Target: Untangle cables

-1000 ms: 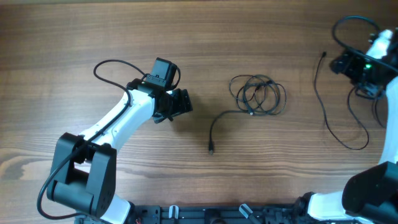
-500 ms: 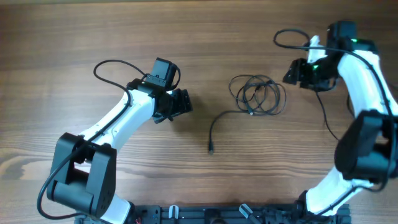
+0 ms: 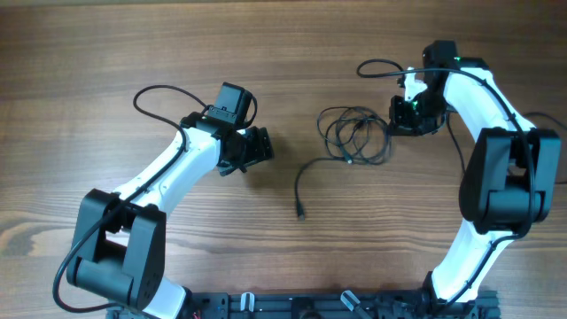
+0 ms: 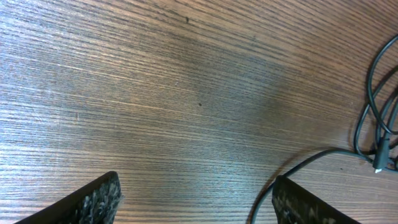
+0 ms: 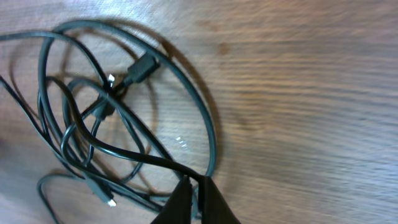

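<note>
The cables [image 3: 354,135] lie as a loose coil of thin dark cords right of the table's middle. One tail [image 3: 306,173] runs down-left to a small plug [image 3: 300,213]. My right gripper [image 3: 397,115] is at the coil's right edge and is shut on one loop. In the right wrist view the fingertips [image 5: 196,183] pinch a dark strand of the coil [image 5: 93,112], and a plug [image 5: 142,68] lies inside the loops. My left gripper [image 3: 266,146] hovers left of the coil, open and holding nothing. In the left wrist view its open jaws [image 4: 196,186] frame bare wood, with cable loops [image 4: 367,118] at the right edge.
Both white arms reach in from the front edge, the left [image 3: 168,173] and the right [image 3: 496,151]. Thicker black robot wires [image 3: 376,66] loop above the left wrist [image 3: 155,93] and the right wrist. Wood table [image 3: 133,44] all around.
The right arm swung in from the far right edge to the coil and its jaws closed on a loop. The coil shifted slightly left. The left arm has not moved.
</note>
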You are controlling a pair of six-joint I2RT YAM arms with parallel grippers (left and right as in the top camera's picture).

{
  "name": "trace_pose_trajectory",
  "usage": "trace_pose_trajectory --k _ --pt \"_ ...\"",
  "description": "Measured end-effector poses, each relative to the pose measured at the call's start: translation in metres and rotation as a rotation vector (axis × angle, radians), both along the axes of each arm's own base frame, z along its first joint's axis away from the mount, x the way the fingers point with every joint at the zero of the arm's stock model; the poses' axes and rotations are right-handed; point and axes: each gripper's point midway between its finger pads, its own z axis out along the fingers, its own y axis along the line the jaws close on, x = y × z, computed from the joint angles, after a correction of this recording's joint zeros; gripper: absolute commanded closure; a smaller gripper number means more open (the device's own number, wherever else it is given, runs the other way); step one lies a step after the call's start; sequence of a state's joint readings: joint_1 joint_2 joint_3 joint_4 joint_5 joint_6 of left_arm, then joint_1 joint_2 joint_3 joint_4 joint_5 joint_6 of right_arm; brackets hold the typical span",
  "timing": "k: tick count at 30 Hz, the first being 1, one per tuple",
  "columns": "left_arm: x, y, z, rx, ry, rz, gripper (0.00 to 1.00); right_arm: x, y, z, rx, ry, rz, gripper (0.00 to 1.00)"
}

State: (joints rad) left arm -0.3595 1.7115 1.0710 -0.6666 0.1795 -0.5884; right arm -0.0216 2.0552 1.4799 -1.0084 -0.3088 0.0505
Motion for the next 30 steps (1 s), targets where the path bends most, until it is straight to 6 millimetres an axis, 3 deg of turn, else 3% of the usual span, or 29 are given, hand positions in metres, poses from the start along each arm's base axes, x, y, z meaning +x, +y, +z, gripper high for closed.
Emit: trace_pose_trajectory --k 6,10,17,22,24,26,30 --pt "0.000 0.000 0.000 0.000 0.000 0.000 0.20 -0.007 0.026 0.002 0.039 0.014 0.066 0.95" --pt "0.000 0.000 0.000 0.000 0.000 0.000 0.20 -0.011 0.042 0.001 0.008 0.011 0.120 0.86" --pt "-0.002 0.001 0.000 0.003 0.007 0.000 0.20 -0.007 0.026 -0.003 -0.132 0.005 0.078 0.69" --pt "-0.002 0.001 0.000 0.003 0.007 0.000 0.20 -0.021 0.023 -0.002 -0.147 0.064 0.077 0.62" --pt "-0.002 0.001 0.000 0.003 0.007 0.000 0.20 -0.025 0.022 0.004 -0.148 0.078 0.083 0.50" --pt "-0.002 0.001 0.000 0.003 0.007 0.000 0.20 -0.016 0.023 0.013 -0.145 0.041 0.090 0.44" --pt "-0.002 0.000 0.000 0.003 0.007 0.000 0.20 0.006 0.025 0.037 -0.139 -0.080 0.105 0.45"
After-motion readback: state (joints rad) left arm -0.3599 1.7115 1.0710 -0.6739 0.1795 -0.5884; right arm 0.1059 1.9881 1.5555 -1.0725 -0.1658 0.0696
